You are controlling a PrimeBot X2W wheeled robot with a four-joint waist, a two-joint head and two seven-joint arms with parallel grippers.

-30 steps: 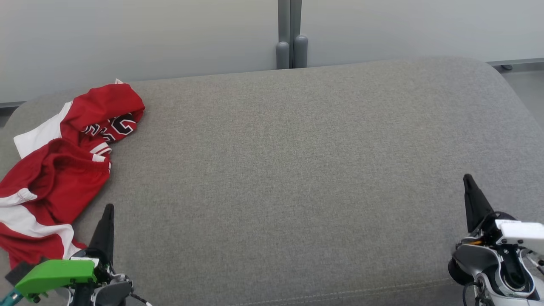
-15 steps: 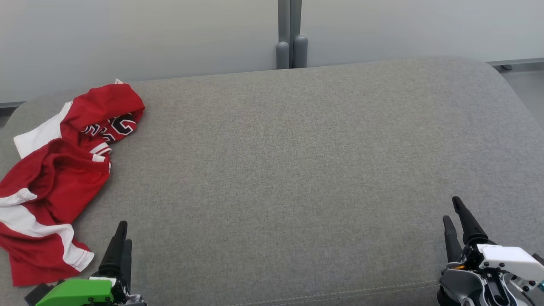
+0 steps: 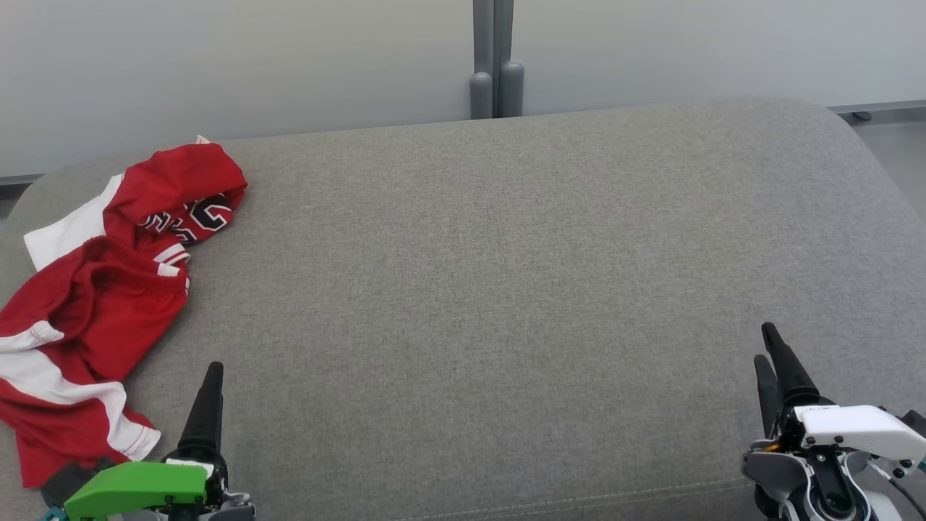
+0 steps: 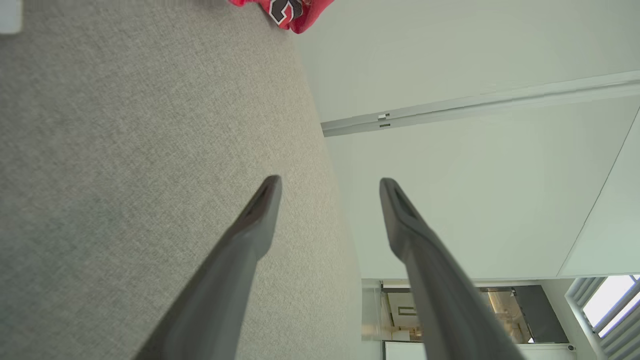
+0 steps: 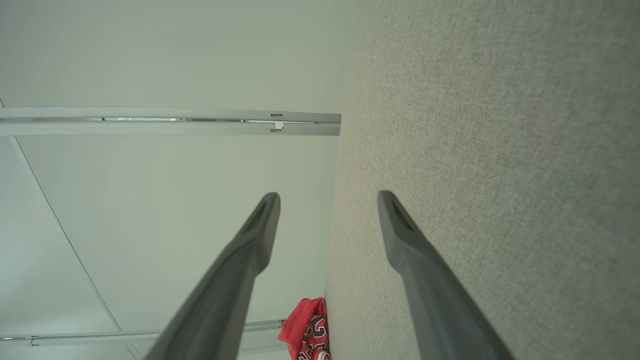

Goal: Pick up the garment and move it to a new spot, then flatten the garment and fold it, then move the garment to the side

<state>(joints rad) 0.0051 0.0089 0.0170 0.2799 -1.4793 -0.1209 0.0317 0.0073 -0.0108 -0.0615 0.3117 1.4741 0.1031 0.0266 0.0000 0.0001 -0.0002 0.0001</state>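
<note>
**Both grippers spread and empty; garment bunched at the cushion's left end**

We note the garment (image 3: 101, 304), a red jersey with white panels and dark lettering, lying crumpled on the left end of the grey cushion (image 3: 492, 275); one lobe reaches toward the cushion's back edge, and the rest trails down toward the near left corner; it is bunched, neither flat nor folded.

The left gripper (image 3: 215, 370) sits at the lower left of the head view, fingers pointing up; it stands just beside the garment's lower hem, with a strip of bare cushion between them; from the head its two fingers overlap into one dark spike; in the left wrist view we see them parted wide, nothing between them.

The right gripper (image 3: 763, 344) sits at the lower right, over bare cushion and well apart from the garment; its own wrist view shows the fingers spread wide and holding nothing, with the garment small and far off.

Neither gripper touches the cushion.

Behind the cushion stand pale wall panels (image 3: 253, 65); a grey post (image 3: 493, 65) rises where they meet.
</note>
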